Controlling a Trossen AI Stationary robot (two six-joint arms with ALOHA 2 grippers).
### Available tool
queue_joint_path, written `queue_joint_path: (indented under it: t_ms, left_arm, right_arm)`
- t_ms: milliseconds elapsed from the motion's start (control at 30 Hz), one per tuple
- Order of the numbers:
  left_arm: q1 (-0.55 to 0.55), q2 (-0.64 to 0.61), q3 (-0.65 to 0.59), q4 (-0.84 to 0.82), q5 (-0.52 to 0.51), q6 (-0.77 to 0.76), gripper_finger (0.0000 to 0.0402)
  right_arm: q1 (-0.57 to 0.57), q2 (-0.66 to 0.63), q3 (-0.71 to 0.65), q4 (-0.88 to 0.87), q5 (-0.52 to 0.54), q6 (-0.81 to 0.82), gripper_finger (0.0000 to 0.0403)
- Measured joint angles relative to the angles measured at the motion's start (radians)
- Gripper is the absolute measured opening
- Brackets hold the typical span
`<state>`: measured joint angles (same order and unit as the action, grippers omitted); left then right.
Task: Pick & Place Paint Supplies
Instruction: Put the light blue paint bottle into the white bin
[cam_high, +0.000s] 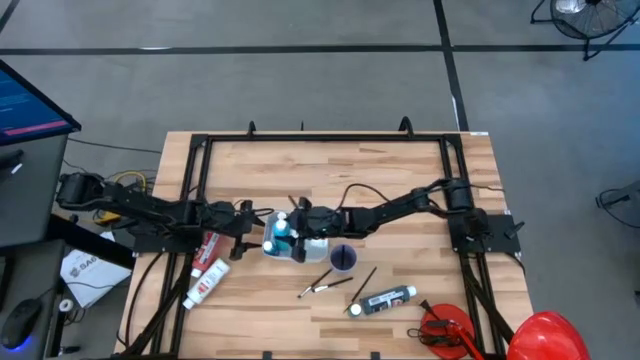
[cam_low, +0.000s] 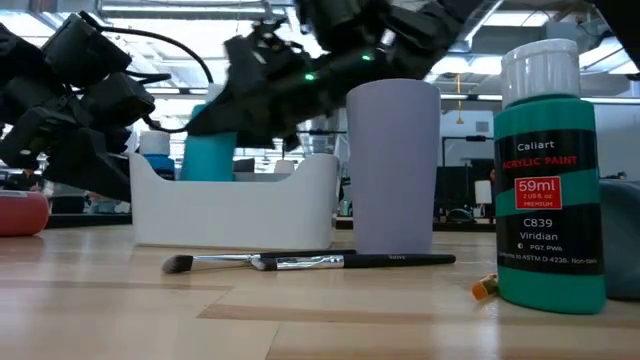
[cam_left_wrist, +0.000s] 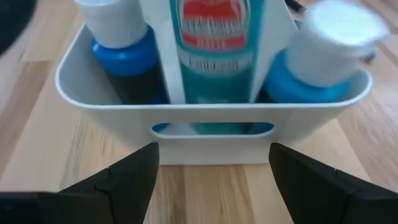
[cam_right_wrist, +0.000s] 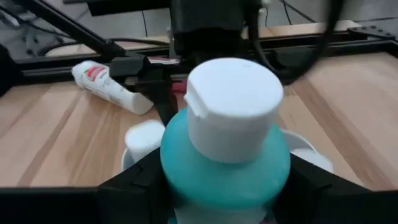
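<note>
The right gripper (cam_right_wrist: 224, 186) is closed around a teal bottle (cam_right_wrist: 225, 152) with a white cap, its fingers on the bottle's shoulder just below the cap, and holds it upright over the white bin (cam_high: 290, 240) near the middle of the table (cam_high: 400, 180). The left gripper (cam_left_wrist: 211, 180) sits just to the left of that bin with its jaws spread wide and empty, level with the handle slot in the near wall. In the bin (cam_left_wrist: 211, 124) stand two blue bottles (cam_left_wrist: 127, 59) with white caps. The held bottle looks like stiff, smooth plastic, likely light but slippery, so a hold low on the shoulder or the body should be safer than one on the cap, which could pop or twist. Still on the table are a red and white tube (cam_high: 207, 283) to the left, a red tube (cam_high: 210, 245) beside it, three thin brushes (cam_high: 325, 286) and a black bottle (cam_high: 385, 300) on the near side. The brushes are light and thin, and lie flat, so they are best pinched across the middle of the handle. A purple cup (cam_high: 343, 258) stands just right of the bin.
</note>
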<state>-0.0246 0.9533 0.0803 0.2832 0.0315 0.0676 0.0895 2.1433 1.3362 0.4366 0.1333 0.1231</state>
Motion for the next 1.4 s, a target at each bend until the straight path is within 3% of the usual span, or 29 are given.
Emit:
queue_joint_path:
  t_ms: [133, 1000, 1400]
  left_arm:
    - [0.0, 0.027, 0.0, 0.026, 0.0, 0.0, 0.0297]
    - [0.0, 0.031, 0.0, 0.079, 0.005, 0.014, 0.0298]
    - [0.0, 0.031, 0.0, 0.084, 0.007, 0.014, 0.0298]
  right_arm:
    - [0.002, 0.018, 0.064, -0.071, -0.002, -0.009, 0.0198]
    - [-0.012, 0.022, 0.064, -0.062, 0.003, -0.051, 0.0201]
    - [-0.013, 0.021, 0.064, -0.097, 0.007, -0.055, 0.0229]
